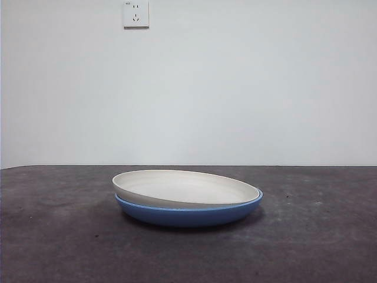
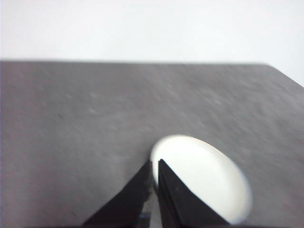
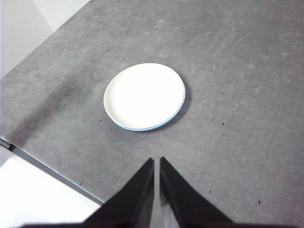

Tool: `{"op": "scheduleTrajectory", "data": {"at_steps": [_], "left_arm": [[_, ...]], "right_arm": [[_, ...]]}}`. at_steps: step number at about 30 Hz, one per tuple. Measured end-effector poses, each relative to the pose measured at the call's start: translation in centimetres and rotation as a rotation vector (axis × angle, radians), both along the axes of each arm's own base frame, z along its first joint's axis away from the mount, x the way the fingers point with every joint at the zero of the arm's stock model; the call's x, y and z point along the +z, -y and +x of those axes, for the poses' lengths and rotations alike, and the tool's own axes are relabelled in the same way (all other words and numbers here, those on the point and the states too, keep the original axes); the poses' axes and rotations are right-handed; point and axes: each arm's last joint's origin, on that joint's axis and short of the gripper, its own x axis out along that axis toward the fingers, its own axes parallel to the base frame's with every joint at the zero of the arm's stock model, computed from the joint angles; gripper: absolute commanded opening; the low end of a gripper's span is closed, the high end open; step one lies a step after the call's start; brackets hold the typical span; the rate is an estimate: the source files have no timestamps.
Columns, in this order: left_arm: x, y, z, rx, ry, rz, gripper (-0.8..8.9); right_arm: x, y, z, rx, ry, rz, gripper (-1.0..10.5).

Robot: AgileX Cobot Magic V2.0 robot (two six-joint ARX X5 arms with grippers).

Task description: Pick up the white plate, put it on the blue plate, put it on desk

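Nearest the front camera: bare stretch of the dark grey-brown, rough matte table (image 1: 59,247). Behind it, mid-table, the glossy blue round plate (image 1: 188,216) sits flat, with the matte cream-white round plate (image 1: 185,187) nested in it. White plate is not seated level: its left rim rides up above the blue rim, its right rim drops inside it. It is also offset slightly left, so more blue shows on the right.

Neither arm shows in the front view. Left gripper (image 2: 155,164) hangs over the table with the white plate (image 2: 202,178) well away from its tips; jaws together, only a hairline slit between them. View is blurred. Right gripper (image 3: 156,161) is well back and high, both plates (image 3: 145,96) well apart from it, blue (image 3: 176,112) visible only as a thin crescent on one edge; jaws together too.

Judgement: stacking looks done; what's left is lifting the white plate back out and setting it on the table.

Risks:
- Jaws need to part first; coming down closed would just push the rim.
- Tilted plate rocks if pressed on the high side and could skid in the glossy blue one.
- A rim pinch that catches both rims lifts or drags the blue plate too.
- Shallow rim means little bite, so the plate could slip.

White wall socket (image 1: 136,13) on far wall, irrelevant.
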Motion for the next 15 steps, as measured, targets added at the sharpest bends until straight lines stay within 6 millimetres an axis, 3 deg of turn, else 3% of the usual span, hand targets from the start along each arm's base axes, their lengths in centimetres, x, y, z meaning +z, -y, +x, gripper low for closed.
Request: {"op": "scheduleTrajectory", "data": {"at_steps": [4, 9, 15], "left_arm": [[-5.4, -0.4, 1.2, 0.158, 0.072, 0.028, 0.19], [-11.2, -1.1, 1.1, 0.388, 0.091, 0.045, 0.19], [-15.0, -1.2, 0.6, 0.408, 0.069, 0.041, 0.19]], "right_arm": [[0.0, 0.0, 0.0, 0.0, 0.0, 0.0, 0.2], [0.0, 0.0, 0.0, 0.0, 0.0, 0.0, 0.2], [0.0, 0.0, 0.0, 0.0, 0.0, 0.0, 0.2]]}}
